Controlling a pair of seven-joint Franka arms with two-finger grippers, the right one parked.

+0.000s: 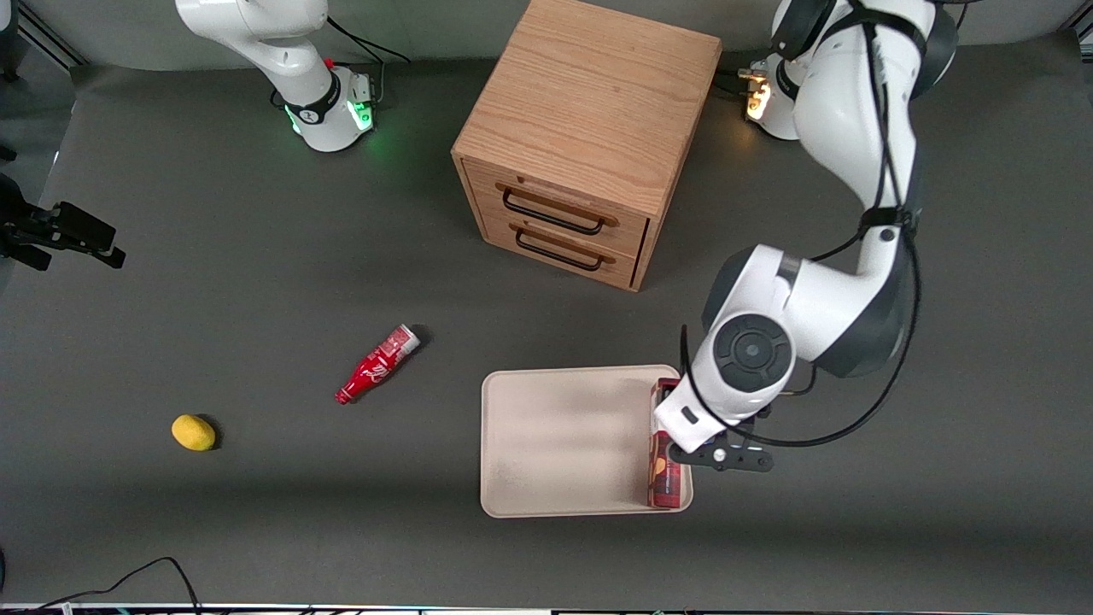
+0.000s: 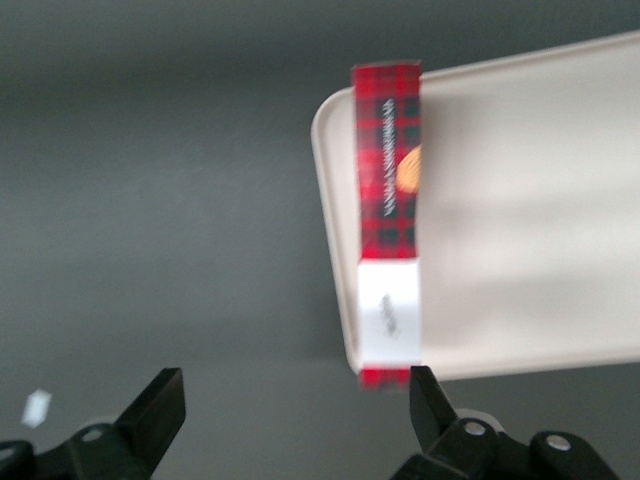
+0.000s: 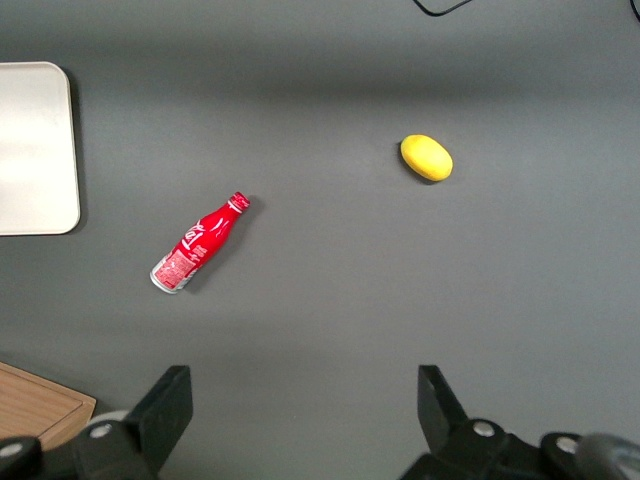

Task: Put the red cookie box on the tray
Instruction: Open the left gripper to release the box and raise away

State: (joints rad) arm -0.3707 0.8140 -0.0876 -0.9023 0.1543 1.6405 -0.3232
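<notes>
No text can be read with certainty. Small print is seen along the plaid side of the red cookie box (image 2: 388,165) and on its white panel, and white script on the red bottle (image 3: 198,243), all illegible.

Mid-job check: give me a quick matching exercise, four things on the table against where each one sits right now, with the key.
Things:
1. red cookie box
2. gripper
3. red bottle
4. lemon

Places or states:
a. lying on the bare table between the lemon and the tray
b. open, holding nothing, apart from the box
c. on the tray, along its edge at the working arm's end
d. alone on the table toward the parked arm's end

Pairs: 1-c, 2-b, 3-a, 4-d
</notes>
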